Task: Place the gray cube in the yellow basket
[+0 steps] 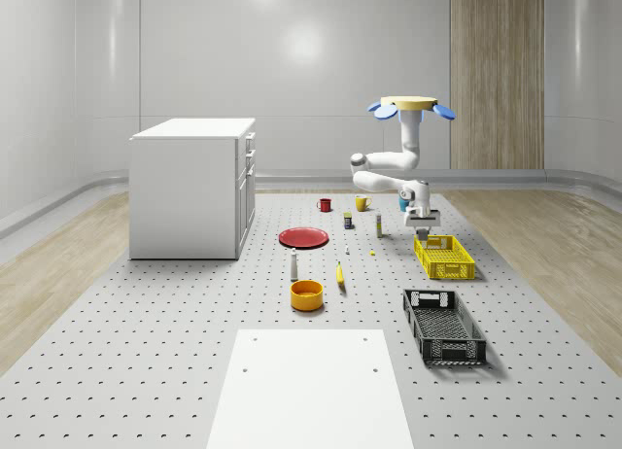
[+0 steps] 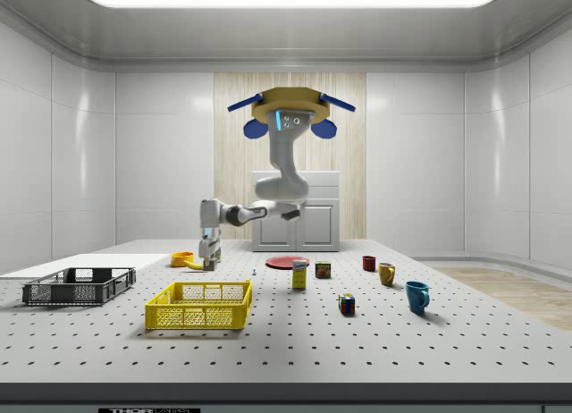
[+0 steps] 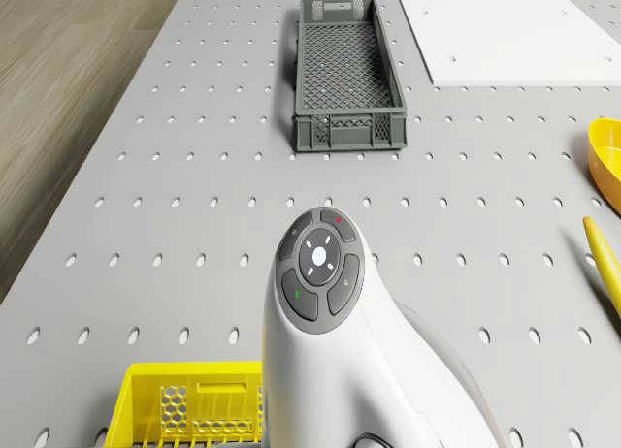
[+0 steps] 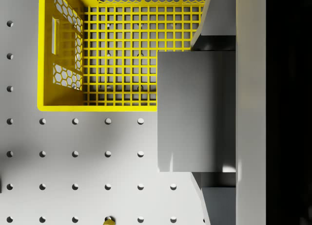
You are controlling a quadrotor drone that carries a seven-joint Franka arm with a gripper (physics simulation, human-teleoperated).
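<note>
We hover the drone (image 1: 416, 105) above the far part of the pegboard table (image 1: 175, 352), arm bent down toward the yellow basket (image 1: 444, 256). Our gripper (image 1: 422, 220) hangs just above the basket's long side, fingers (image 4: 218, 18) clamped on the gray cube (image 4: 196, 111). In the wrist view the cube sits over the basket's long side rim, partly above its mesh floor and partly above bare table. It looks square-faced, with no evident long axis, its edges parallel to the basket walls. The basket's long axis runs toward the table's near edge, in line with the black crate (image 1: 443, 325) beyond it. Bare pegboard lies open between the two and toward the table's side edge.
</note>
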